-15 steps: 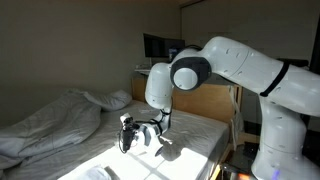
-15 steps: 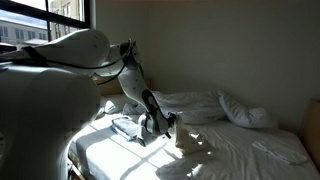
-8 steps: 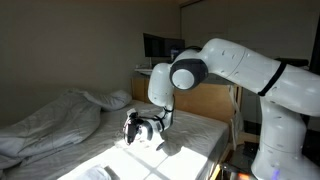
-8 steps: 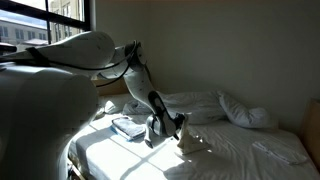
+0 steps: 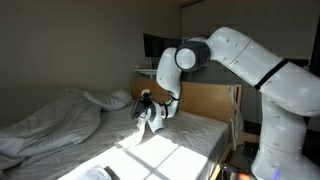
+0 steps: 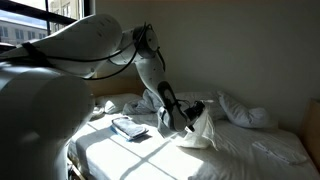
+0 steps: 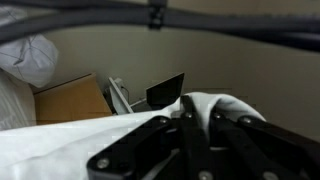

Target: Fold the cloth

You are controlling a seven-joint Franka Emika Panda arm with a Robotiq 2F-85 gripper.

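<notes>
In an exterior view, found a rumpled duvet (image 5: 50, 120) heaped at the left of the bed (image 5: 175, 152), with a pillow (image 5: 118, 98) just beside it. Further right, saw the gripper (image 5: 146, 108) raised above the sunlit sheet, clamped on the cloth (image 5: 151, 124). Noted the cloth hanging from it in a white bunch, mostly lifted off the bed; could not tell whether its lowest tip touched the sheet. Behind, made out a dark screen (image 5: 158, 45) and a wooden board (image 5: 205, 100). At the right, saw the white arm (image 5: 250, 60) bending over.

In an exterior view, saw a window (image 6: 40, 20) at top left, then a small folded item (image 6: 130, 127) lying flat on the bed, apart from the cloth. To its right, found the gripper tilted, the cloth draped below it in a loose triangle, lower edge at or near the sheet. Past that, noted white bedding (image 6: 245, 112) piled against the wall.

In the wrist view, saw 2 dark fingers (image 7: 188, 135) pressed together, with white cloth bunched around them.
</notes>
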